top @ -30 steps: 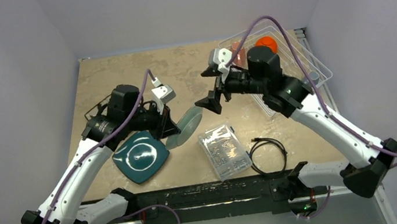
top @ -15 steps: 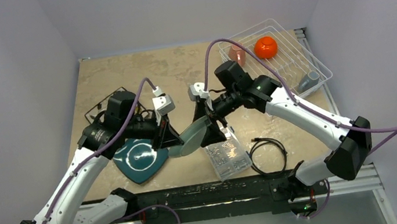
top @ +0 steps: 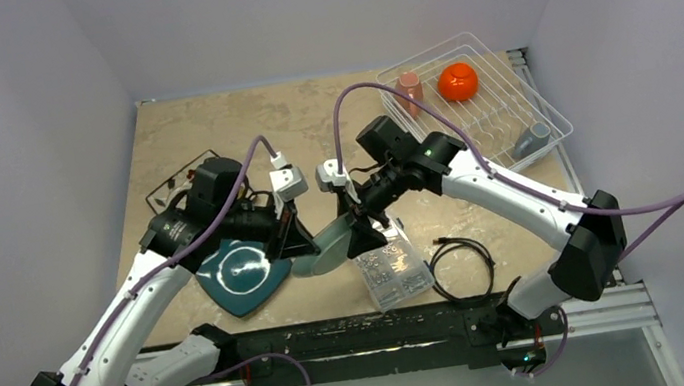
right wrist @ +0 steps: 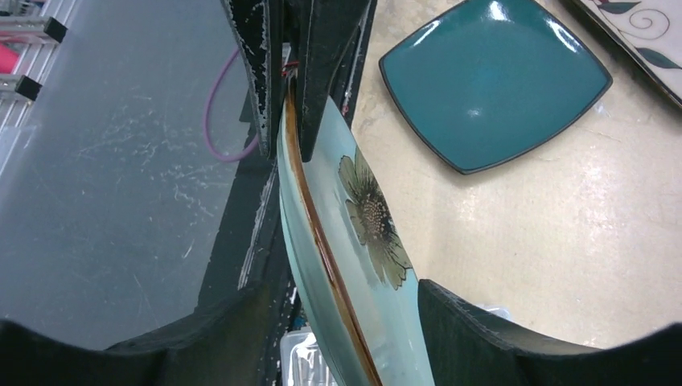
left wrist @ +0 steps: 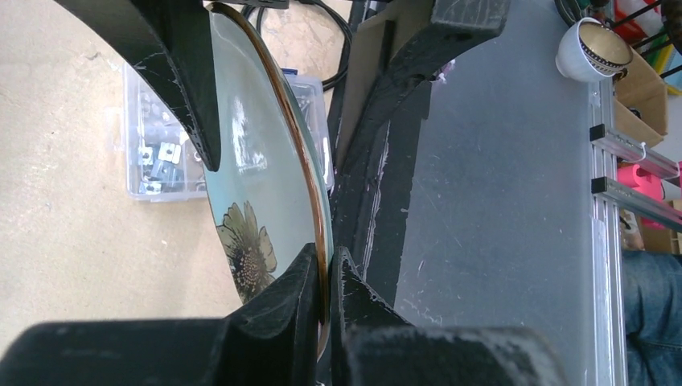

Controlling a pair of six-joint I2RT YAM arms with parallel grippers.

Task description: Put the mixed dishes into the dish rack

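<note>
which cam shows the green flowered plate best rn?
Left wrist: the flowered plate is close up, flower and brown rim sharp, with the left pincer shut on its rim. Right wrist shows it tilted between the fingers of the open right pincer, flower visible. Top external shows only a pale sliver between the two arms.

The pale green round flowered plate [top: 328, 242] is seen tilted between the left pincer [top: 295, 243] and the right pincer [top: 363, 240], with the dark teal square plate [top: 243, 273] laid flat on the counter [top: 238, 127] just left of it — the clear plastic box [top: 391, 269] just right. The orange bowl [top: 457, 82], pink cup [top: 409, 92] and small grey mug [top: 530, 138] are contained in the dish rack [top: 494, 116], far right.
</note>
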